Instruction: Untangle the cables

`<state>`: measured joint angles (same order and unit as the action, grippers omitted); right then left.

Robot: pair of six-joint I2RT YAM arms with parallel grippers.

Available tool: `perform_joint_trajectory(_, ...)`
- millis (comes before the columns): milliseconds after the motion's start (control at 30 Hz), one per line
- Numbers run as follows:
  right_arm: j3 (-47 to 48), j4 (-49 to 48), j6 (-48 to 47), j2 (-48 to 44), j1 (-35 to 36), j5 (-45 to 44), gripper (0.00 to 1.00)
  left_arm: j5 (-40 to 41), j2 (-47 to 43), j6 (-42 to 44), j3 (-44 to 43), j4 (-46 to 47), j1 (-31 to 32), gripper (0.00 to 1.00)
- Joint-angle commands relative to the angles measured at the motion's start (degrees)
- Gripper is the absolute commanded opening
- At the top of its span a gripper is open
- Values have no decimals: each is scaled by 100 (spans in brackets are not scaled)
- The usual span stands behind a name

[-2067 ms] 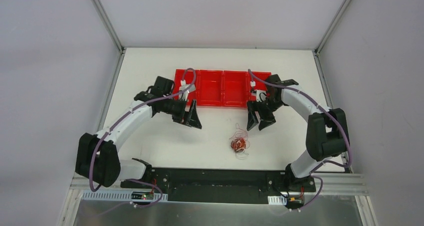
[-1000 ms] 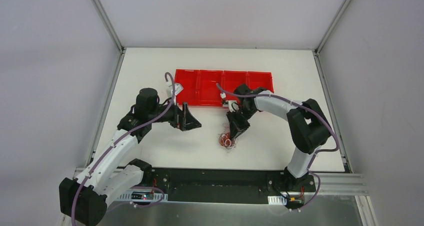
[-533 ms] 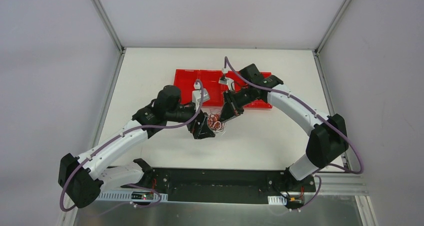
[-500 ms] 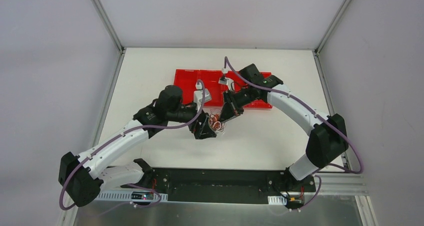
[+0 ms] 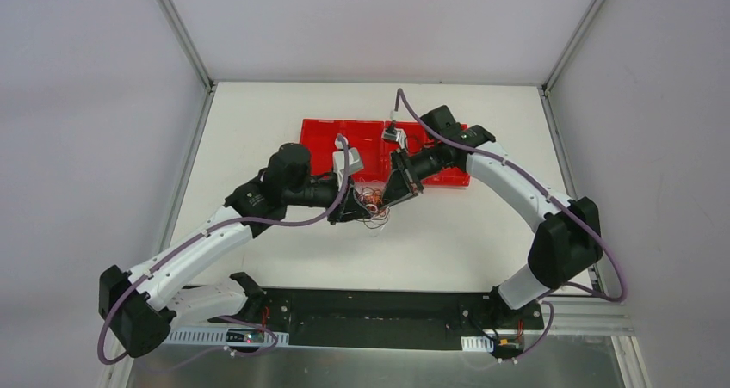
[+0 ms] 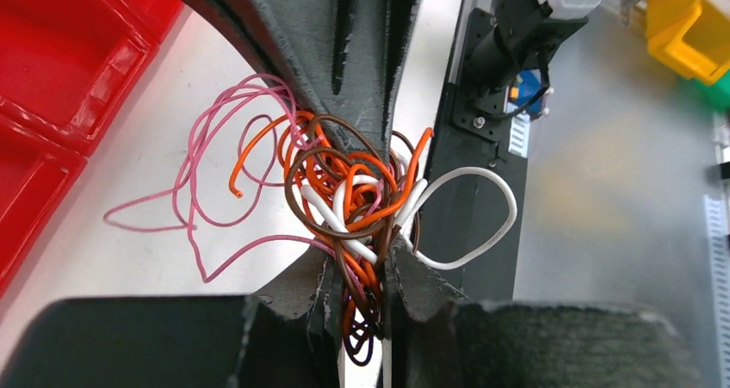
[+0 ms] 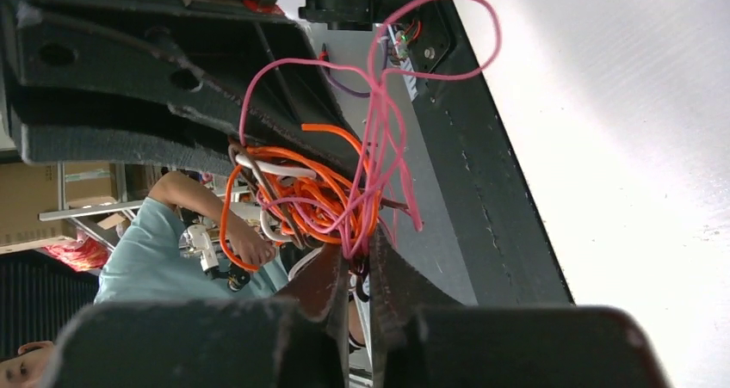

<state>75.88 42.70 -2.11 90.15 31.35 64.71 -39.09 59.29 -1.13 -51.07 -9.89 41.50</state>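
Observation:
The cables [image 5: 371,200] are a small tangle of thin orange, brown, white and pink wires, held between both grippers at mid-table, just in front of the tray. My left gripper [image 5: 355,206] is shut on one side of the tangle [image 6: 344,190], with wires pinched between its jaws [image 6: 361,263]. My right gripper [image 5: 387,194] faces it from the other side and is shut on pink and orange strands [image 7: 357,255]. Loose pink loops [image 7: 387,87] and a white loop [image 6: 482,216] hang out of the bundle. The right gripper's fingers [image 6: 297,35] show in the left wrist view.
A red tray [image 5: 320,137] with several compartments lies just behind the grippers. The black base rail [image 5: 370,306] runs along the near edge. A yellow bin [image 6: 684,27] and a person [image 7: 155,267] are beyond the table.
The right gripper carried the tangle from the near table up toward the tray. The left arm swung in and shut its open jaws on the tangle's other side.

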Motion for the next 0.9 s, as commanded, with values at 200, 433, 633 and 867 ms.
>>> perform_joint_trajectory(200, 365, 241, 186, -596, -552, -836, 82, -1198, 384, -3458, 352, 1303, -1371, 0)
perform_joint_trajectory(433, 350, -200, 640, -550, -312, -1120, 90, -902, 823, -4946, 532, 2651, -1373, 0)
perform_joint_trajectory(633, 629, -449, 827, -158, 28, -1641, 91, -1005, 959, -5119, 384, 2805, -1345, 0)
perform_joint_trajectory(867, 457, -372, 399, -378, -7, -1298, 0, -1499, 655, -4856, 517, 2413, -1516, 0)
